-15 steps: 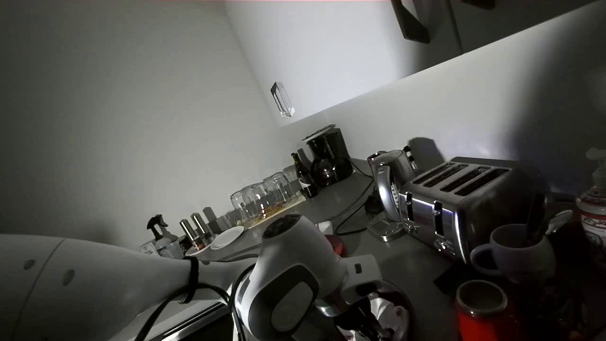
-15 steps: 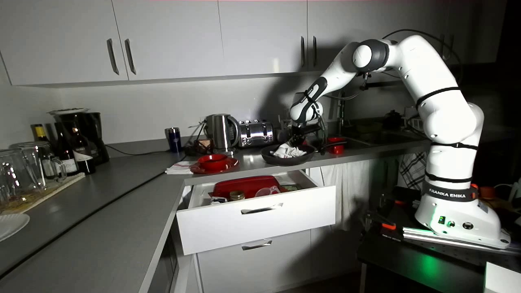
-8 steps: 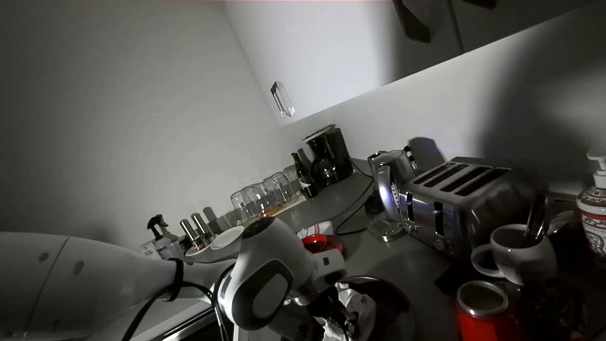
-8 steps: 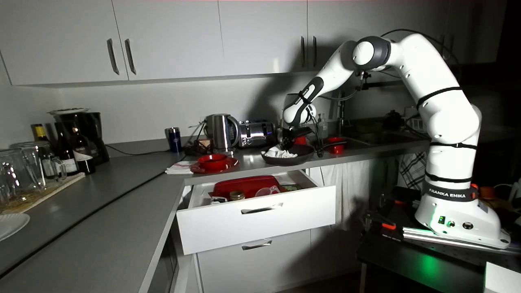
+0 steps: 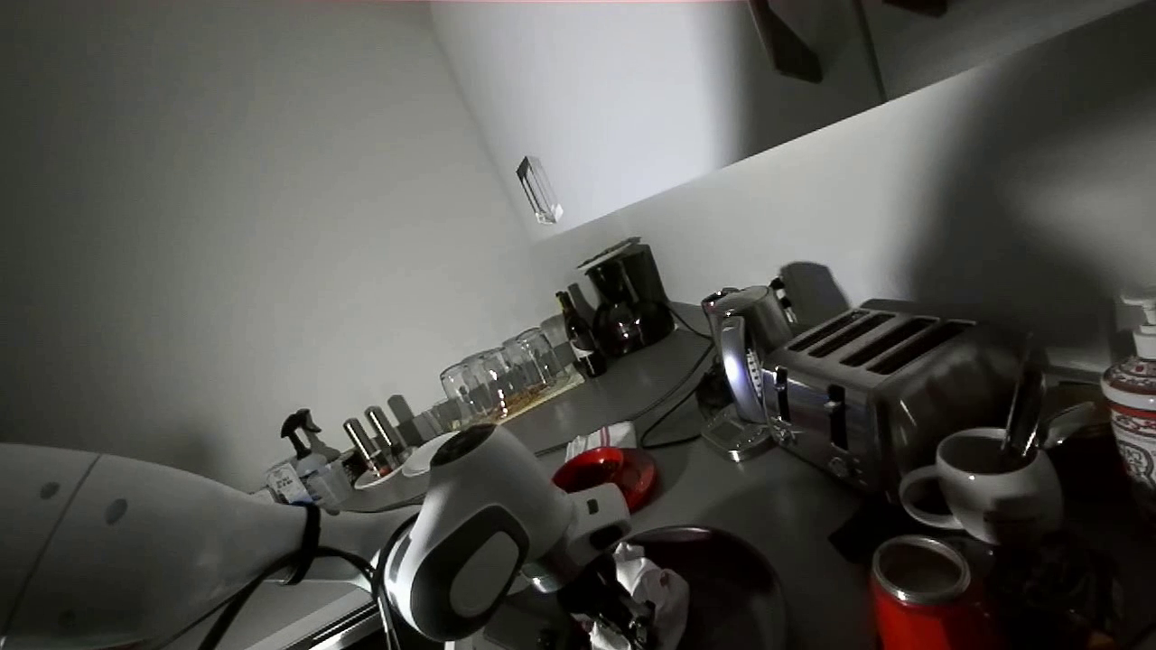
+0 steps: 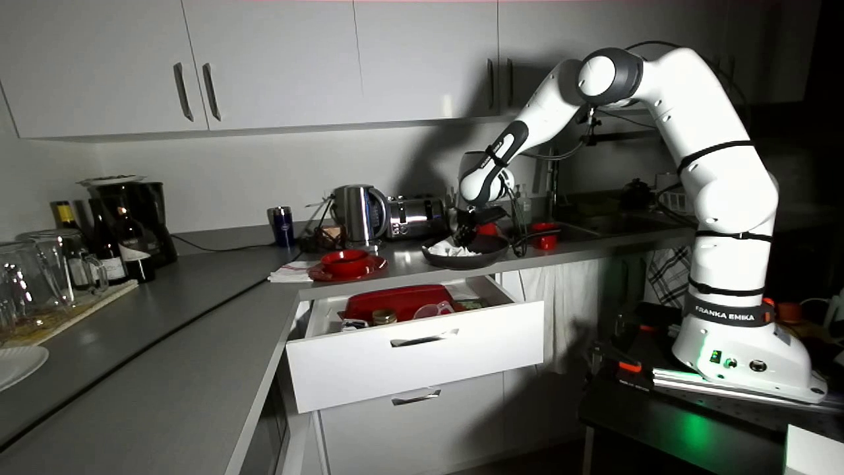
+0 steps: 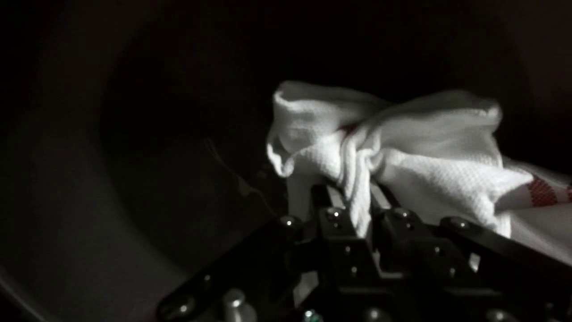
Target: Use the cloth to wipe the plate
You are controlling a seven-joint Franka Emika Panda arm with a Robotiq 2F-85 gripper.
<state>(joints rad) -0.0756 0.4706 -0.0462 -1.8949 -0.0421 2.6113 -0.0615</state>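
Observation:
The cloth point(image 7: 420, 143) is white with red stripes. My gripper point(image 7: 355, 197) is shut on a bunched fold of it in the wrist view, and the rest spreads out in front and to the right. Under it is a dark round pan point(image 6: 461, 262), also seen in an exterior view point(image 5: 736, 578); its dark floor point(image 7: 192, 179) fills the wrist view, with a thin pale streak on it. The cloth point(image 6: 450, 248) lies in the pan's left part in an exterior view, with the gripper point(image 6: 465, 236) pointing down over it. Contact under the cloth is hidden.
A red plate point(image 6: 377, 265) with a red bowl point(image 6: 346, 262) stands left of the pan. The toaster point(image 5: 867, 379) and kettle point(image 6: 356, 212) stand behind. A red mug point(image 5: 921, 587) and white mug point(image 5: 984, 487) are near. An open drawer point(image 6: 422, 349) juts out below.
The gripper and cloth have moved from the pan's middle toward its left side, as seen in both exterior views. Most of this came in the first half second. The grip is held.

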